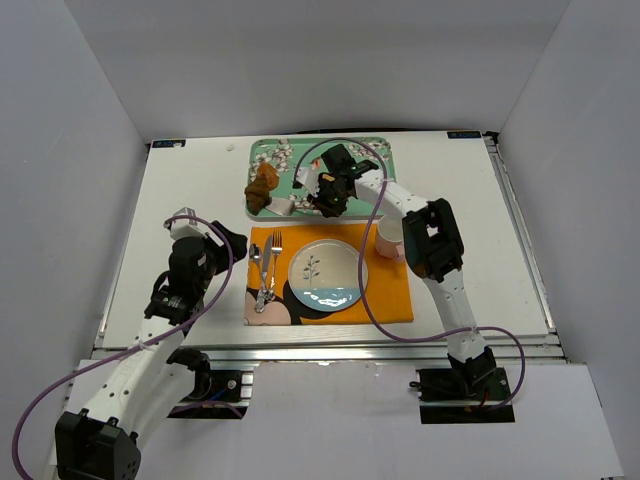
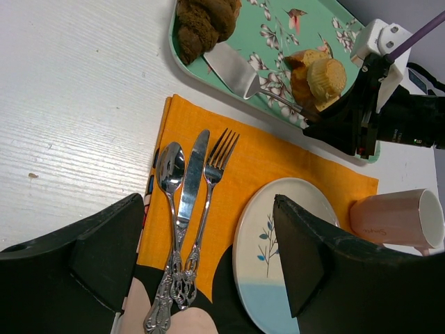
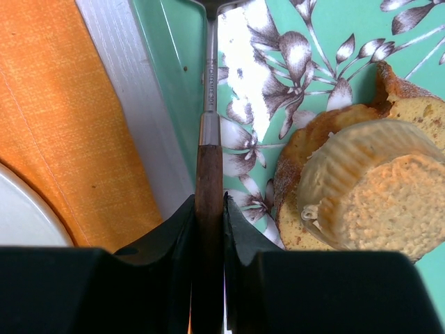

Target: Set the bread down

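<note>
Layout, big to small:

- The white table point(image 1: 180, 200) carries two zones. The green floral tray point(image 1: 375, 150) is the supply side. The orange placemat point(image 1: 385, 290), at the tray's 6 o'clock, is the place setting.
- The plate point(image 1: 327, 275) sits mid-mat and bare. Judging from the task, it is likely the drop target.
- The right gripper point(image 1: 327, 197) hangs over the tray's 6 o'clock rim, jaws clamped on the wooden handle of a cake server point(image 1: 283, 205). Gripping a tool rather than the pastry suggests a scoop-and-carry, with no fingers on the food.
- The left gripper point(image 1: 228, 243) sits at the mat's 9 o'clock, jaws spread wide and holding nothing. It looks to be kept clear of the work.
- The pink cup point(image 1: 388, 240) stands at the plate's 2 o'clock.
- The bread point(image 1: 263, 187) is the dark croissant at the tray's 9 o'clock end, resting on the tray and not lifted. The server blade points at it from its 4 o'clock.
- The cutlery point(image 1: 265, 270) lies at the plate's 9 o'clock.

View differences:

- **Left wrist:** the cake server point(image 2: 233, 69) blade edge is right at the bread point(image 2: 205, 21). Whether it is touching or slid under cannot be told. This view also shows pale buns point(image 2: 320, 76) beside the right gripper, which the arm hides in the top view.
- **Right wrist:** this is the only view of the pinch itself. The right gripper point(image 3: 208, 202) has both pads flush on the handle, and the tool is in line with the jaws. The bread is out of frame here.
- **Top:** this is the only view with the full bread-to-plate path, which runs toward 5 o'clock.
</note>
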`<state>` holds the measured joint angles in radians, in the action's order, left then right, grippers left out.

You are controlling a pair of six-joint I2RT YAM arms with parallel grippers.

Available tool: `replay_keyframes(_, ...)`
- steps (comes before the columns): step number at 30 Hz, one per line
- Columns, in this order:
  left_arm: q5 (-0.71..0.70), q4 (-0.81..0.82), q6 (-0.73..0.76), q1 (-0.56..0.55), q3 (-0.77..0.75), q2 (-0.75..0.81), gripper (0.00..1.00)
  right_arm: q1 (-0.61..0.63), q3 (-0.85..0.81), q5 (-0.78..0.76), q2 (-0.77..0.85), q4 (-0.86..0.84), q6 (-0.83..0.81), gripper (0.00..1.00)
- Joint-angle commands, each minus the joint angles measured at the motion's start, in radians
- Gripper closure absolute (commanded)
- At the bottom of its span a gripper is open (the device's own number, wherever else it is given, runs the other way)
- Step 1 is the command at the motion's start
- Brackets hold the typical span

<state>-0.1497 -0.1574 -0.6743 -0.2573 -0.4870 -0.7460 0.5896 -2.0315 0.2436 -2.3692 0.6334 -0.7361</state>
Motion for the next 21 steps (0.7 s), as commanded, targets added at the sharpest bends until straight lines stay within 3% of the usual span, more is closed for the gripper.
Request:
replay_keyframes(1, -0.014, 0.001, -0.007, 0.004, -0.03, 0.017, 0.16, 0.003, -0.041, 0.025, 0.004, -0.043, 0.003, 1.0)
replay_keyframes(21, -0.014, -0.011, -0.016, 0.004, -0.039, 0.02, 0.16, 0.01, -0.047, 0.079, -0.019, -0.095, 0.107, 1.0)
